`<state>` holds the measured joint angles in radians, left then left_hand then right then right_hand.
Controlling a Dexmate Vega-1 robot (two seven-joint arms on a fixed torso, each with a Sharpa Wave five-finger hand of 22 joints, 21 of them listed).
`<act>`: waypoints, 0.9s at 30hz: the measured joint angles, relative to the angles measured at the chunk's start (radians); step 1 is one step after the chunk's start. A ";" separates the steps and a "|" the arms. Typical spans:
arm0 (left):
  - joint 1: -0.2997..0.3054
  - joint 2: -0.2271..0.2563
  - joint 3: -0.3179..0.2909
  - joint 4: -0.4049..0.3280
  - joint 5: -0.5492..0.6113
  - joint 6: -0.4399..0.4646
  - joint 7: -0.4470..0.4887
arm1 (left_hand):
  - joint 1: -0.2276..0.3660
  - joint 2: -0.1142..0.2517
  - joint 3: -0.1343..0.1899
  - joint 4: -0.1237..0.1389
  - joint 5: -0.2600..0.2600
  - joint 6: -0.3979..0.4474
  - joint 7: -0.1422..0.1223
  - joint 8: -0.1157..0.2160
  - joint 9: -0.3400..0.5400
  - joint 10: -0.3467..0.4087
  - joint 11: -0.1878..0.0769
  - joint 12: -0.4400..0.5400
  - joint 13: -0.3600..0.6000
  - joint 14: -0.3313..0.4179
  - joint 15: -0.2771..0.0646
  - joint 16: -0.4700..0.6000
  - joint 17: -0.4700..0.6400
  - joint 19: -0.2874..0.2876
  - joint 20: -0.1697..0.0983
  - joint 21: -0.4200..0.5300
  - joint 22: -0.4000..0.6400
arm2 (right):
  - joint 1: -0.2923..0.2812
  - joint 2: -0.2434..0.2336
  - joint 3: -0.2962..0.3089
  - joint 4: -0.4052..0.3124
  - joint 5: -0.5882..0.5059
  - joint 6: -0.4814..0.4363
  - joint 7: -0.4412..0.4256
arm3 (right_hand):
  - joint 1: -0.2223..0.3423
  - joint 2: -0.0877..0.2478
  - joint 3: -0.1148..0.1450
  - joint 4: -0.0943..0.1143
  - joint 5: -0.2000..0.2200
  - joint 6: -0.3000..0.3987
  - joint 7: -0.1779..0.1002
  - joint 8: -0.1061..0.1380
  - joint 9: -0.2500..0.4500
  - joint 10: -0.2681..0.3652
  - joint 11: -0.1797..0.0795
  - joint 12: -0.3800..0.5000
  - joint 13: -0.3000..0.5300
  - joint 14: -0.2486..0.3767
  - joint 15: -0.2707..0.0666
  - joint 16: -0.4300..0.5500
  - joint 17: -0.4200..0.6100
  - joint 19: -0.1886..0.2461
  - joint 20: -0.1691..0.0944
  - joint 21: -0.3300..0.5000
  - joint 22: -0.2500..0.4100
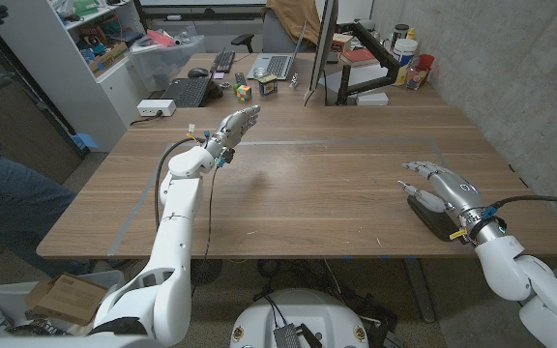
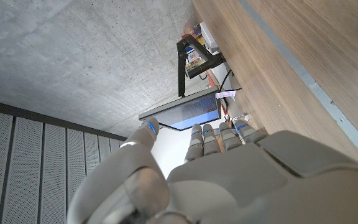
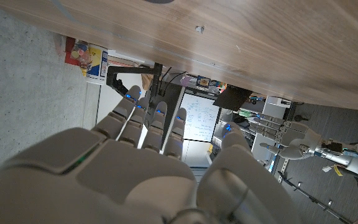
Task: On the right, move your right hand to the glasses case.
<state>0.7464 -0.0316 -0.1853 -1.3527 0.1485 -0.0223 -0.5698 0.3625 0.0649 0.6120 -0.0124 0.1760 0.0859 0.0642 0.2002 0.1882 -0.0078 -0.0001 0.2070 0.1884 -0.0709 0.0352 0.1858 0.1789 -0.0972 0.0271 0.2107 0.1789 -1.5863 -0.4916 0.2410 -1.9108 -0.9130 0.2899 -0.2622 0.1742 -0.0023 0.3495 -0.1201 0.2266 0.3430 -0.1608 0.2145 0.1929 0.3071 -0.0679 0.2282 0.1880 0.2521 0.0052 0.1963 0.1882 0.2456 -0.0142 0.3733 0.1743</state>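
Both hands are open: the right hand (image 1: 440,186) hovers fingers-spread over the dark glasses case (image 1: 431,217), gripping nothing.

Readable text: none can be made out in any view.
Whiteboard (image 3: 197,118): lines of writing on a white board, too small to read.
Box (image 3: 92,59): colourful print on the box at the upper left of the right wrist view, blurred, no words legible.
Containers (image 1: 412,60): labels on the containers at the upper right of the head view, too small to read.
Keyboard (image 1: 190,92): keys at the upper left of the head view, their marks too small to tell.
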 measured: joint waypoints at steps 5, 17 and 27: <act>0.000 0.000 0.002 -0.002 0.000 0.000 -0.002 | 0.000 0.000 0.000 0.000 0.000 0.000 0.000 0.000 0.000 0.000 0.000 0.000 0.000 0.000 0.000 0.000 0.000 0.000 0.000 0.000 0.000 | -0.009 -0.015 -0.009 -0.010 -0.033 -0.027 -0.005 | 0.000 0.000 0.000 0.000 0.000 0.000 0.000 0.000 0.000 0.000 0.000 0.000 0.000 0.000 0.000 0.000 0.000 0.000 0.000 -0.004 0.000; 0.002 0.001 0.003 -0.004 0.000 0.000 -0.007 | 0.000 0.000 0.000 0.000 0.000 0.000 0.000 0.000 0.000 0.000 0.000 0.000 0.000 0.000 0.000 0.000 0.000 0.000 0.000 0.000 0.000 | -0.023 -0.047 -0.036 -0.030 -0.085 -0.102 0.005 | 0.000 0.000 0.003 -0.003 0.000 0.000 0.000 -0.004 0.000 0.000 0.000 0.000 0.000 -0.008 0.000 -0.004 0.000 0.000 0.000 -0.008 0.000; 0.006 0.001 0.002 -0.006 -0.006 0.000 -0.010 | -0.004 0.004 0.000 0.000 0.000 0.000 0.000 0.000 0.000 0.000 0.000 0.000 0.000 0.000 0.000 0.000 0.000 0.000 0.000 0.000 0.000 | -0.030 -0.072 -0.050 -0.037 -0.099 -0.144 0.028 | 0.000 0.000 0.003 -0.003 0.000 0.000 0.000 -0.004 0.000 0.000 0.001 0.000 0.001 -0.007 0.000 -0.004 0.000 0.000 0.000 -0.015 0.005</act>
<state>0.7528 -0.0308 -0.1833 -1.3584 0.1428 -0.0226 -0.5797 0.3586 0.0687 0.6121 -0.0123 0.1760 0.0858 0.0642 0.2002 0.1883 -0.0078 0.0000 0.2071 0.1884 -0.0709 0.0352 0.1858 0.1789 -0.0972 0.0271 0.2108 0.1789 -1.6158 -0.5636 0.1909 -1.9481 -1.0120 0.1461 -0.2346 0.1743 -0.0024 0.3522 -0.1228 0.2266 0.3430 -0.1607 0.2100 0.1928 0.3066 -0.0673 0.2282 0.1885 0.2446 0.0051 0.1922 0.1882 0.2457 -0.0143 0.3579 0.1796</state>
